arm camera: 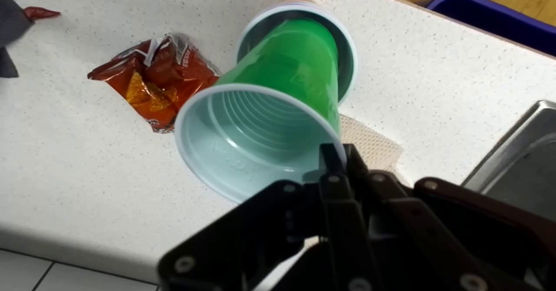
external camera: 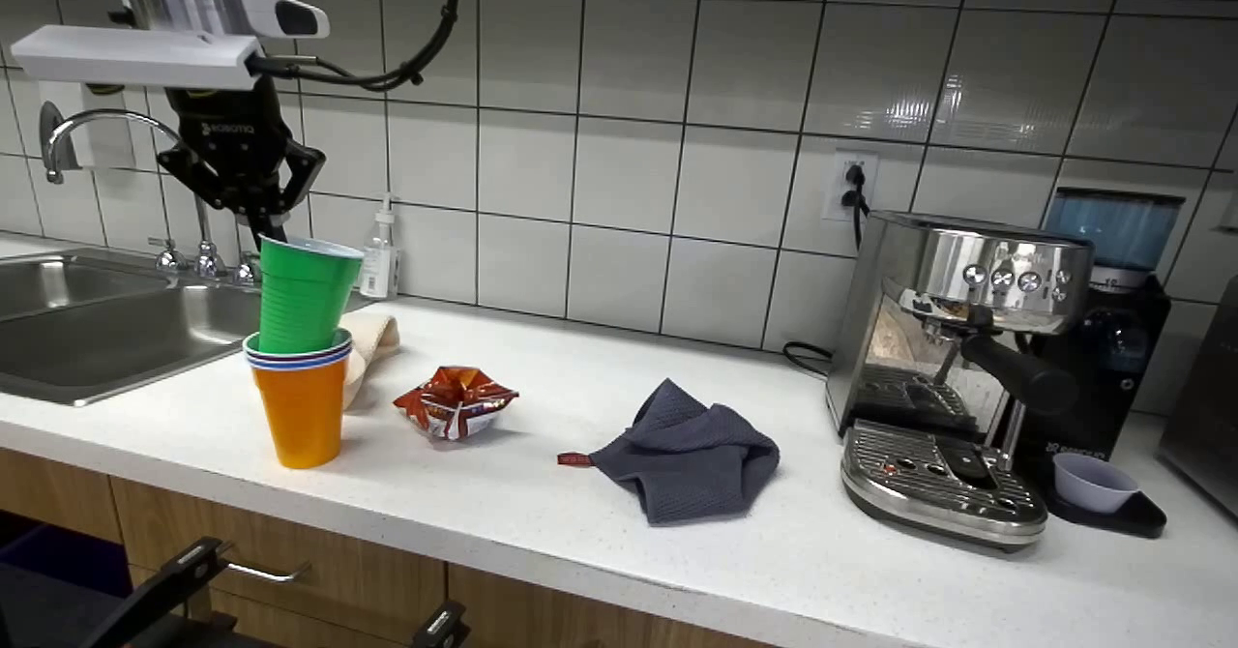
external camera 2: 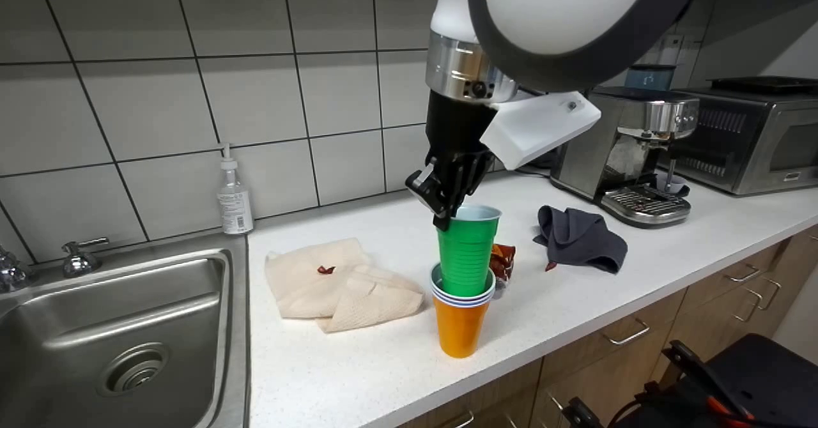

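Note:
My gripper (external camera: pixel 271 230) is shut on the rim of a green cup (external camera: pixel 305 295). In the wrist view, one finger is inside the cup and one outside, with the rim between the fingertips (arm camera: pixel 344 154). The green cup (arm camera: pixel 299 61) is slightly tilted, and its white inside looks empty. Its lower end sits within the mouth of an orange cup (external camera: pixel 300 421) that stands upright on the counter. Several white and blue rims show at the orange cup's top, so it looks like a nested stack. In both exterior views, the green cup (external camera 2: pixel 468 255) rises above the orange cup (external camera 2: pixel 460 326).
A crumpled red chip bag (external camera: pixel 456 401) lies beside the cups. A beige cloth (external camera 2: pixel 345 281) lies between the cups and the sink (external camera 2: pixel 233 326). A dark grey cloth (external camera: pixel 692 455), an espresso machine (external camera: pixel 953 271) and a soap bottle (external camera 2: pixel 234 201) also stand or lie on the counter.

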Robot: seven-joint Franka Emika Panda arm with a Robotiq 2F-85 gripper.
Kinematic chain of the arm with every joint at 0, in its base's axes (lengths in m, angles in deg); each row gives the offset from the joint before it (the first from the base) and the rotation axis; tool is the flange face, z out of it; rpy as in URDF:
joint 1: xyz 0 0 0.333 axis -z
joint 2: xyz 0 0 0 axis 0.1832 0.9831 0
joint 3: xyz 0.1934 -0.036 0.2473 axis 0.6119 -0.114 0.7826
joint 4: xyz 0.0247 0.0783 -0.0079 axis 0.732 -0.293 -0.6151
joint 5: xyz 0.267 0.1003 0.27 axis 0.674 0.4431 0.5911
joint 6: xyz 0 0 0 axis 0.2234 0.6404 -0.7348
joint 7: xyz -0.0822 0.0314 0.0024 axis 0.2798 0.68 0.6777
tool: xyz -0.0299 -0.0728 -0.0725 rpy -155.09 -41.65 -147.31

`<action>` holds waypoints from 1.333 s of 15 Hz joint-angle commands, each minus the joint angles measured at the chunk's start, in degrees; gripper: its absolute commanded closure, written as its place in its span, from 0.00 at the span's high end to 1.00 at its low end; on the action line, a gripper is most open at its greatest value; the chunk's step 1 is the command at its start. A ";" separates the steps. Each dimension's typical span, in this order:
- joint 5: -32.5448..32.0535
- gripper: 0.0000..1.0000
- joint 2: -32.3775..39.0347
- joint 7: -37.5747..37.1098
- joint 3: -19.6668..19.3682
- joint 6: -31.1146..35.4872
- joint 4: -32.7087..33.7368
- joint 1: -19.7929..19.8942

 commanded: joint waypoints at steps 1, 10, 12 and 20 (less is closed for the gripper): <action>-2.80 0.01 0.97 -3.41 2.70 1.82 -0.17 2.10; -6.02 0.01 2.86 -7.11 4.94 2.46 -0.20 2.51; -6.69 0.01 3.39 -8.00 5.41 2.63 -0.21 2.71; -11.44 0.01 5.86 -12.89 7.38 3.40 -0.13 4.64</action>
